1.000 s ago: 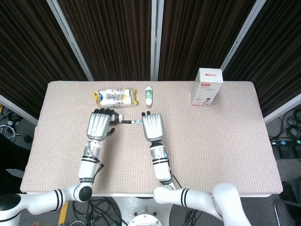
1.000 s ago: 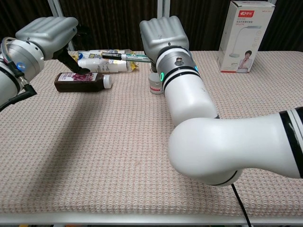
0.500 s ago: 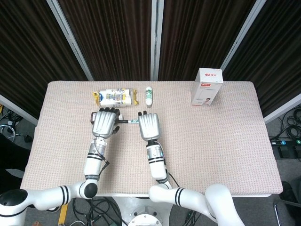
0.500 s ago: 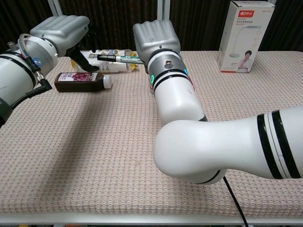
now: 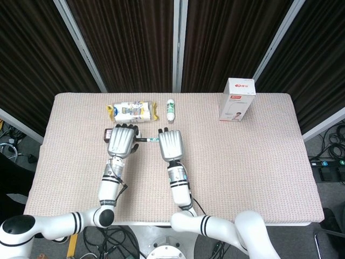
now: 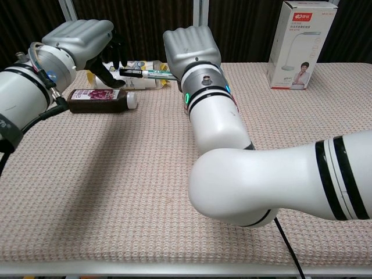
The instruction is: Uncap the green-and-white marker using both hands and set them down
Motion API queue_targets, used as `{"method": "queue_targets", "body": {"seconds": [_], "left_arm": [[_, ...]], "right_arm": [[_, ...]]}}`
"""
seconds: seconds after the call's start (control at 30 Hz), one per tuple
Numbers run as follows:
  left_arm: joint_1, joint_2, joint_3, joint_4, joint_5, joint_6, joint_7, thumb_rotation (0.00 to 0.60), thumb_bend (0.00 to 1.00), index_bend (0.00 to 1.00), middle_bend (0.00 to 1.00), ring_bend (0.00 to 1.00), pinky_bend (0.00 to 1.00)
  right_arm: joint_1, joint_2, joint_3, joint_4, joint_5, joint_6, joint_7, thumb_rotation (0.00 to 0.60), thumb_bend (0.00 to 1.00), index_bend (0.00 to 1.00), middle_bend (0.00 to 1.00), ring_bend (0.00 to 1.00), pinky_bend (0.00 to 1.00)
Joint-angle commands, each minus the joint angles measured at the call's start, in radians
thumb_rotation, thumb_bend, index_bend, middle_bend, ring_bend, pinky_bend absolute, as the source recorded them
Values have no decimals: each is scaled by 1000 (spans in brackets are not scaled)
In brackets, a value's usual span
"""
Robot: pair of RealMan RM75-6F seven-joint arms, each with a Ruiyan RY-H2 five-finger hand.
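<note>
The green-and-white marker [image 5: 146, 140] [image 6: 152, 73] hangs level above the table, black cap [image 6: 130, 72] pointing left. My right hand [image 5: 170, 144] [image 6: 191, 49] grips its white and green barrel from above. My left hand [image 5: 122, 140] [image 6: 82, 36] is at the cap end, with the cap's tip lying between its thumb and dark fingers [image 6: 114, 53]. Whether those fingers press on the cap is not clear in either view.
A brown bottle [image 6: 96, 100] lies under my left hand. Behind it lie a snack packet [image 5: 131, 111] and a small white bottle with a green cap [image 5: 170, 109]. A white carton [image 5: 237, 100] stands at the back right.
My left hand has moved right to the marker's cap end, and its fingers now reach around the tip. My right hand has shifted slightly left with the marker.
</note>
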Motion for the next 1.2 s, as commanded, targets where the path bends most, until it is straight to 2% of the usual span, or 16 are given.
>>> {"method": "queue_targets", "body": {"seconds": [0.03, 0.83, 1.2], "left_arm": [[-7, -4, -1, 8, -7, -5, -3, 600, 229, 484, 474, 418, 437], [-25, -15, 14, 31, -22, -1, -44, 600, 366, 575, 560, 543, 519], [-26, -9, 26, 11, -61, -5, -6, 600, 382, 587, 575, 558, 527]], "right_arm": [[0, 0, 0, 0, 0, -1, 1, 600, 293, 658, 670, 726, 862], [-19, 0, -7, -10, -17, -18, -1, 600, 296, 662, 676, 724, 862], [-20, 0, -27, -4, -18, -20, -20, 600, 298, 679, 690, 724, 862]]}}
